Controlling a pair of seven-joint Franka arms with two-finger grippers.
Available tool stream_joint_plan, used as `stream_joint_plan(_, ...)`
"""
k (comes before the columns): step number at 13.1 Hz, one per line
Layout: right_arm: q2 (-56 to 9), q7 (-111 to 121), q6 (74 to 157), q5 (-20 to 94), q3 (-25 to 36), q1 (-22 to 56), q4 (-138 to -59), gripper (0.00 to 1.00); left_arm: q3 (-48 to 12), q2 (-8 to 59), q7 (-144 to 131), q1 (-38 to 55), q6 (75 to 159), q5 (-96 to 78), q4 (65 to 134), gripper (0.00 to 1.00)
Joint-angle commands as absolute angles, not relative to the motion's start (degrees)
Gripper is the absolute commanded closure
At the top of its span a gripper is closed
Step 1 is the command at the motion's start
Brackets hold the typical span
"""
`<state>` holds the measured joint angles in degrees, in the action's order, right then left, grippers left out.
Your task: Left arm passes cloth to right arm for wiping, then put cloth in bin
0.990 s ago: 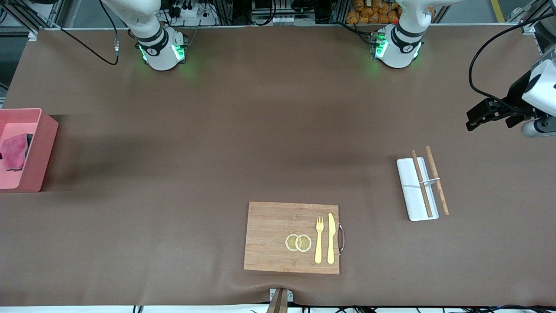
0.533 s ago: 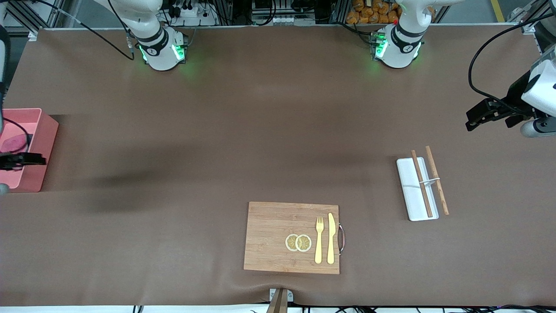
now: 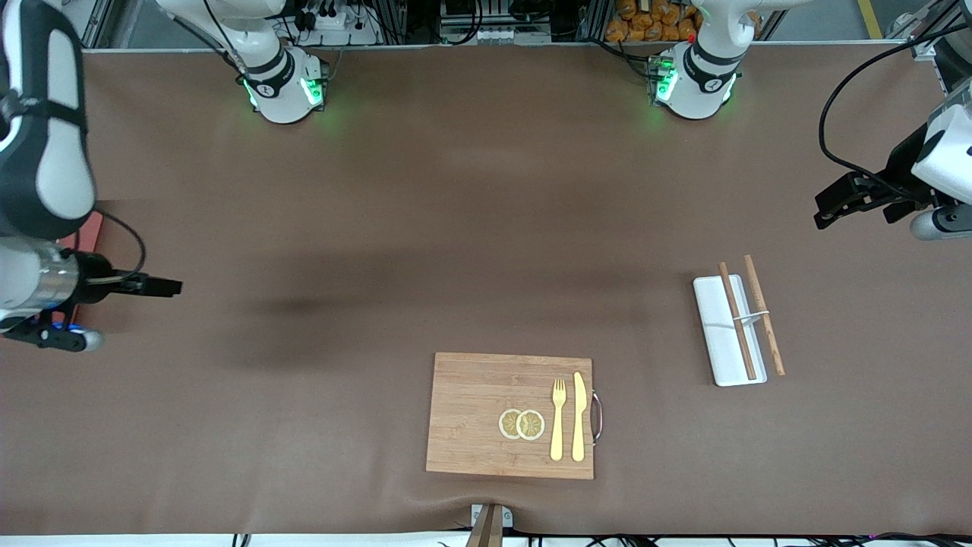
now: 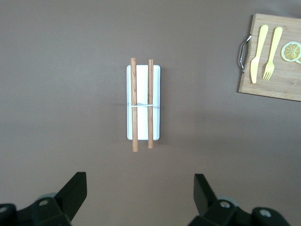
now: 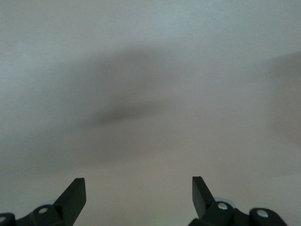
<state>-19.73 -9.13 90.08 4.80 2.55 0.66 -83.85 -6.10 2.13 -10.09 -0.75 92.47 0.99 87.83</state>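
My right arm fills the right arm's end of the front view, and its gripper [image 3: 163, 287] is open and empty above bare table beside the bin. The right wrist view shows its gripper [image 5: 138, 188] with the jaws wide apart over blurred table. Only a sliver of the salmon-pink bin [image 3: 93, 232] shows past the arm. The cloth is hidden. My left gripper [image 3: 828, 209] waits in the air at the left arm's end of the table, above the table near the white tray. It is open and empty in the left wrist view [image 4: 140, 183].
A white tray [image 3: 714, 334] with two brown chopsticks [image 3: 736, 319] lies near the left gripper and shows in the left wrist view [image 4: 142, 84]. A wooden cutting board [image 3: 471, 410] with a yellow fork, a knife and lemon slices lies near the front edge.
My right arm has swung in from the bin toward the table's middle and now covers the bin and the cloth that lay in it. The left arm has not moved.
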Motion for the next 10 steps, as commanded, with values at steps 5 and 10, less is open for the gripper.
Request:
stream_joint_plan(5, -1.17, -10.28, 98.52, 5.62, 3.16, 2.55, -102.99, 0.0, -6.06, 0.88, -9.05, -0.62, 92.81, 1.94, 88.59, 0.0)
stream_joint_plan(10, 2.29, -10.54, 101.79, 5.54, 3.16, 2.46, -103.57, 0.0, -6.06, 0.97, -8.97, -0.79, 92.81, 1.67, 88.07, 0.0)
